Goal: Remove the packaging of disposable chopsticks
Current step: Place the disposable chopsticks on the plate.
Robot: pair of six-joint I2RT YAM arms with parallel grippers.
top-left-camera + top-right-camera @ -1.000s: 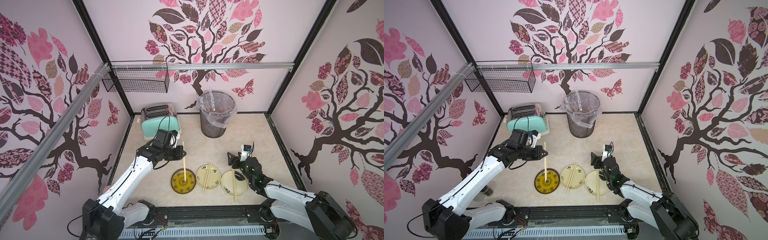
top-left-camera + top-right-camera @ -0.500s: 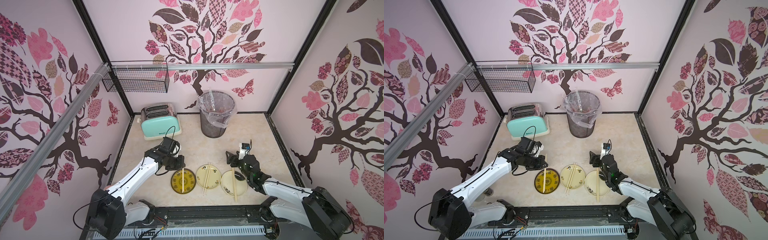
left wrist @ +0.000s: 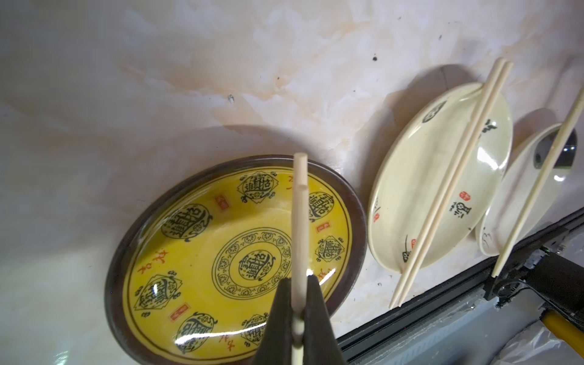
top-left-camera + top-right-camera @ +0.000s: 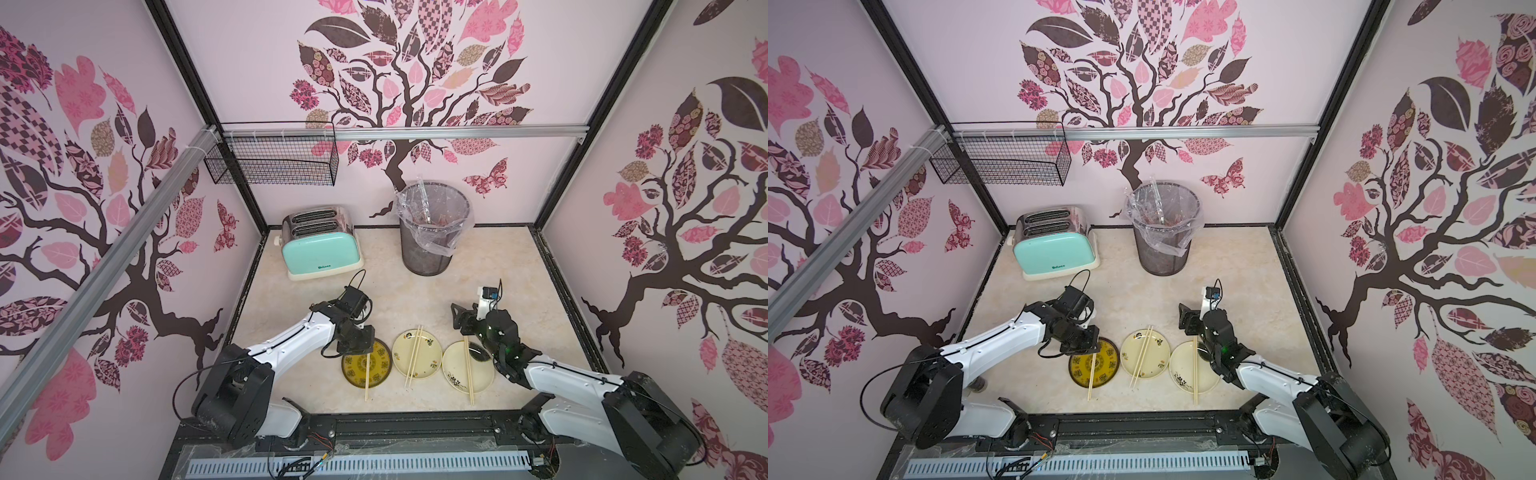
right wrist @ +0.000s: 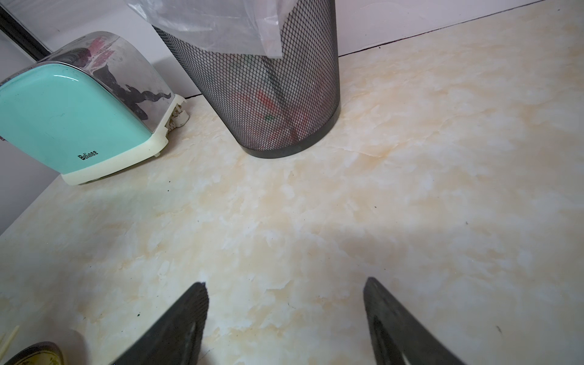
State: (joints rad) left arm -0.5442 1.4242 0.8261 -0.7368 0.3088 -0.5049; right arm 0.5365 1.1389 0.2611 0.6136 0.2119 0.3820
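Left gripper: jaws clamped on 1 pair of disposable chopsticks over the yellow plate. Right gripper: jaws wide apart, empty, above the tabletop. Packaging, apparently the red-green shapes, lies inside the mesh bin.

You are looking at a cream marbled surface that is carrying several things directly. At its far side a mint-green toaster is standing toward the left corner, and a black mesh wastebasket is standing to its right, apart from it. Along the near edge three plates are sitting in a row, close beside one another: a yellow patterned plate on the left, then the middle cream plate, then the right cream plate. Disposable chopsticks are lying across both cream plates, their near ends reaching past the rims.
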